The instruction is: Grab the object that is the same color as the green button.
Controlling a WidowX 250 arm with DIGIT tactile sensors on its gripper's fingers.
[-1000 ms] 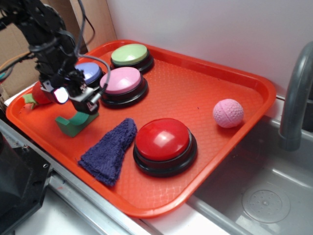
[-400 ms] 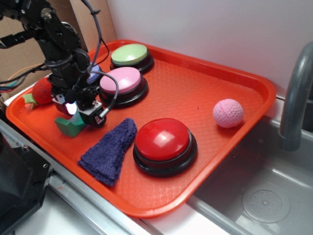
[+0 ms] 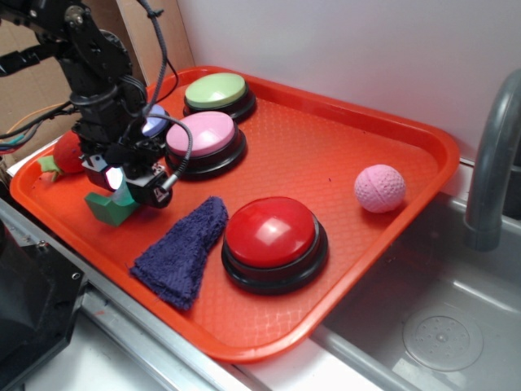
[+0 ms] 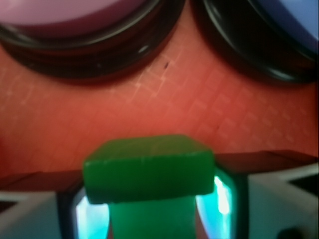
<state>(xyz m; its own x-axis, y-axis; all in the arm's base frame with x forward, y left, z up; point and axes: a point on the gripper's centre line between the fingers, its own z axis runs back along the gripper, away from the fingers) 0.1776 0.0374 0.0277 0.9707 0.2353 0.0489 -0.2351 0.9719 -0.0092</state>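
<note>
The dark-green arch block (image 3: 106,210) stands on the orange tray (image 3: 342,138) near its front left edge. My gripper (image 3: 124,192) is down over it. In the wrist view the block (image 4: 149,167) fills the gap of my gripper (image 4: 149,211), and both fingers press against its sides. The block still rests on the tray. The pale lime-green button (image 3: 216,88) sits at the tray's far corner, apart from the gripper.
A pink button (image 3: 202,134) and a blue button (image 3: 155,120) sit just behind the gripper. A red button (image 3: 270,230), a purple cloth (image 3: 183,248) and a pink ball (image 3: 379,188) lie to the right. A strawberry toy (image 3: 67,155) is at the left. A sink (image 3: 440,326) lies to the right of the tray.
My gripper has come down and moved left over the green block, and its fingers now stand around it. The block has shifted slightly left.
</note>
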